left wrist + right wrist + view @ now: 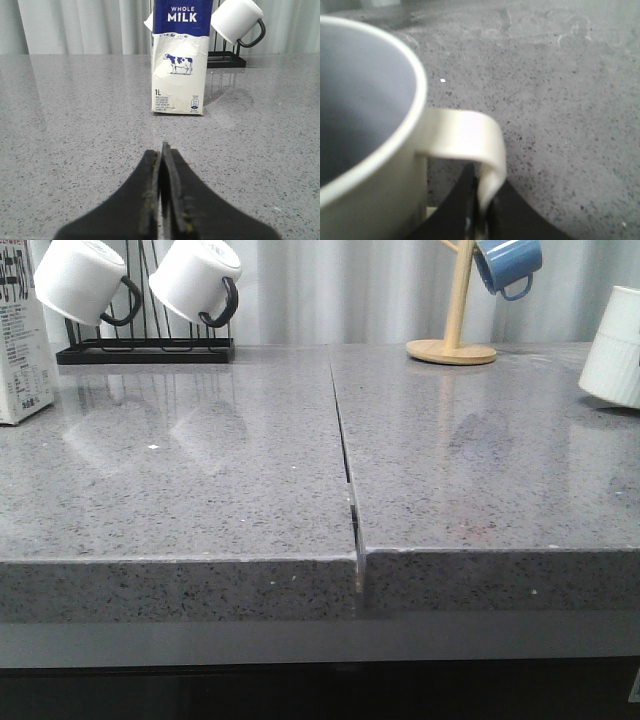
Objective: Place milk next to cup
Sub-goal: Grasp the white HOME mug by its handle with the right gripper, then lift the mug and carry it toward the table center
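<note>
The milk (20, 340), a tall white carton, stands at the far left edge of the front view. In the left wrist view the milk (180, 57) stands upright with its blue "WHOLE MILK" top and cow picture facing me. My left gripper (161, 150) is shut and empty, low over the counter, well short of the carton. The cup (612, 345), white with a ribbed lower half, is at the far right edge. In the right wrist view my right gripper (482, 200) is shut on the handle (465, 135) of the cup (365, 125). Neither gripper shows in the front view.
A black wire rack (145, 350) with two white black-handled mugs stands at the back left, just beside the milk. A wooden mug tree (455, 340) holds a small blue mug (508, 265) at the back right. A seam (345, 460) splits the grey speckled counter.
</note>
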